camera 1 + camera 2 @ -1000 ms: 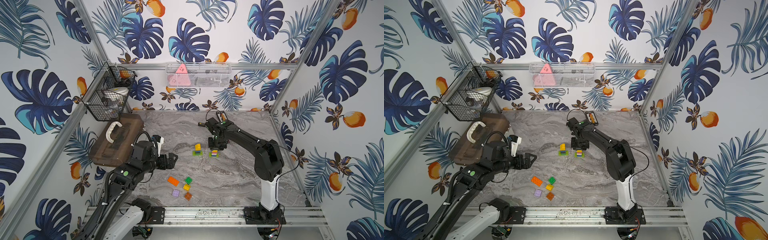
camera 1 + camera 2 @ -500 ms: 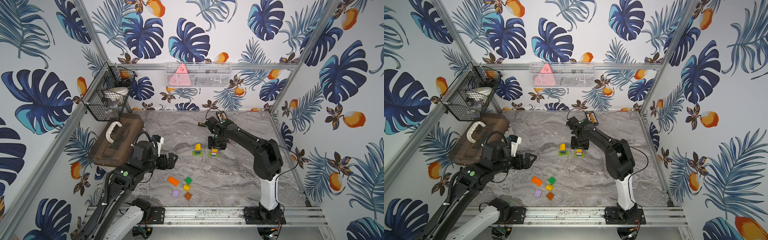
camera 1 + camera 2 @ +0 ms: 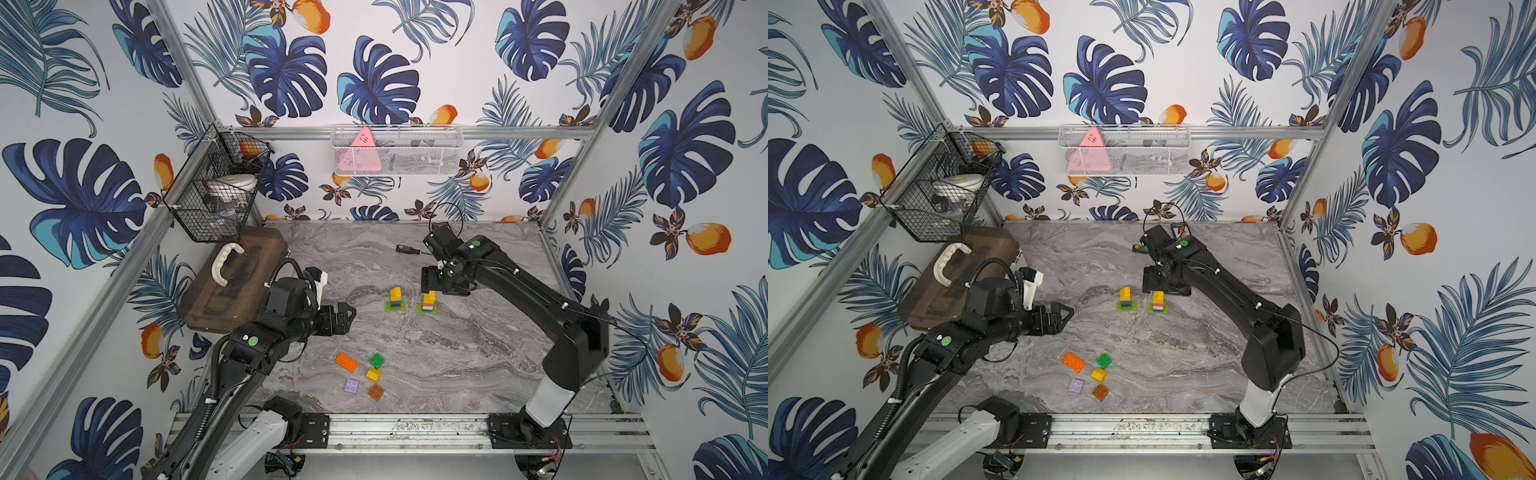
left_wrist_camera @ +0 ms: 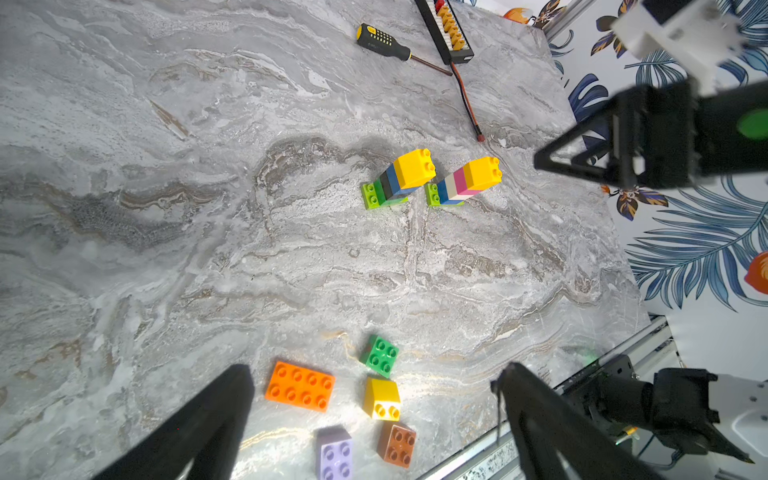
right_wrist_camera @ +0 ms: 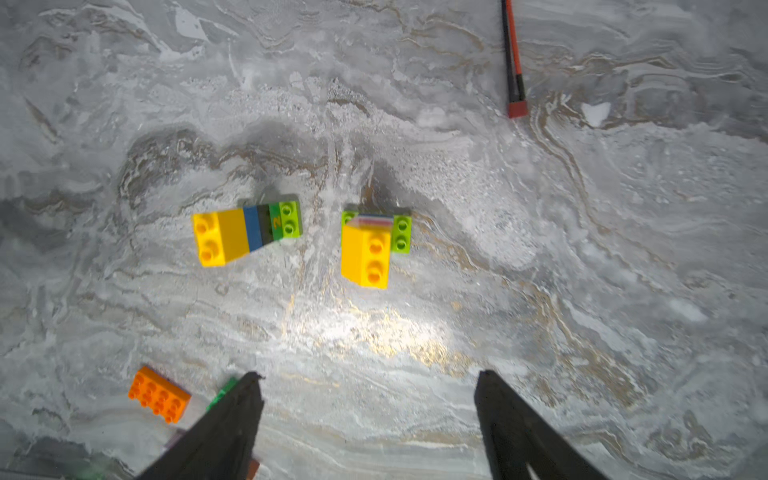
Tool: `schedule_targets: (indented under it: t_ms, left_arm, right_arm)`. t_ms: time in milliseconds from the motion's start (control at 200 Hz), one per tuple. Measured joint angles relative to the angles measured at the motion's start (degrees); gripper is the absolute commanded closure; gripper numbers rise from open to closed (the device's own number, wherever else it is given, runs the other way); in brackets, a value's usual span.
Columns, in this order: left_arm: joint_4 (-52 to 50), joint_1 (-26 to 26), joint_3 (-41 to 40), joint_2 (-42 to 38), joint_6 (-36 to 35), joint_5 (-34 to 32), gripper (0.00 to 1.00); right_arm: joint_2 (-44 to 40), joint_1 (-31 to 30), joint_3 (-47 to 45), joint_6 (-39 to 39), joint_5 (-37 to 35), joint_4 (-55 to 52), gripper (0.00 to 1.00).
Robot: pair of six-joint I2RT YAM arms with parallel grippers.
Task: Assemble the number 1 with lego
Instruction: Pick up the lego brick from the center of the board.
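Two lego stacks stand upright mid-table in both top views. One is lime, green, black, blue and yellow point(image 3: 395, 298) point(image 4: 399, 178) point(image 5: 237, 232). The other is lime, blue, white, pink and yellow point(image 3: 428, 303) point(image 3: 1158, 303) point(image 5: 368, 249). My right gripper point(image 3: 446, 286) point(image 5: 368, 375) hovers open just above the second stack, touching nothing. Loose lego lies nearer the front: an orange 2x4 point(image 3: 346, 362), then green point(image 3: 376, 360), yellow point(image 3: 373, 374), purple point(image 3: 351, 386) and brown-orange point(image 3: 376, 392) bricks. My left gripper point(image 3: 347, 318) point(image 4: 374, 370) is open and empty, left of the stacks.
A brown case point(image 3: 232, 286) with a white handle lies at the left edge, under a black wire basket point(image 3: 216, 195). A screwdriver point(image 3: 407, 249) and a connector strip point(image 4: 446, 29) with a red-tipped cable point(image 5: 515, 83) lie at the back. A metal rail point(image 3: 415, 432) runs along the front.
My right gripper has opened and drawn back from the pink-and-white stack, which stays standing. The left arm has not moved.
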State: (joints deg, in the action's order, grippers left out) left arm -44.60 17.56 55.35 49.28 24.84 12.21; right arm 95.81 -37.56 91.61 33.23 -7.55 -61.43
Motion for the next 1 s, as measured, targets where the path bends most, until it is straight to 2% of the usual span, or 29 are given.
schedule_targets:
  t_ms: [35, 170, 285, 400, 545, 696, 806, 1001]
  left_arm:
    - [-0.2, 0.02, 0.52, 1.66, 1.7, 0.04, 0.01]
    - [-2.45, 1.2, -1.51, 6.19, 7.63, -0.52, 0.01]
    - [-1.01, 4.39, -7.54, 8.55, 11.67, -0.63, 0.01]
    - [-0.39, 6.99, -14.84, 10.91, 16.11, -2.73, 0.02]
    - [-0.76, 9.57, -19.1, 10.95, 21.75, -7.15, 0.07]
    - [-1.84, 10.54, -17.99, 15.13, 24.11, -11.91, 0.09]
    - [-1.11, 11.43, -16.09, 21.4, 22.82, -13.86, 0.01]
    - [-0.48, 14.51, -14.4, 27.17, 21.51, -15.37, 0.01]
  right_arm:
    - [-3.67, -0.02, -3.21, 0.61, -0.39, 0.9, 0.0]
    - [-17.62, 2.16, -13.81, 2.21, -1.77, 3.56, 0.0]
    - [-24.52, 4.11, -19.19, 2.34, -0.59, 6.49, 0.0]
    - [-26.36, 4.24, -21.29, 2.29, 3.26, 7.8, 0.0]
    - [-27.69, 4.31, -23.23, 2.05, 6.82, 9.29, 0.0]
    - [-29.4, 4.33, -25.05, 1.46, 9.73, 10.82, 0.0]
    - [-30.08, 4.33, -25.07, 0.59, 10.93, 11.26, 0.0]
    - [-30.88, 4.33, -25.49, -0.11, 13.44, 12.92, 0.0]
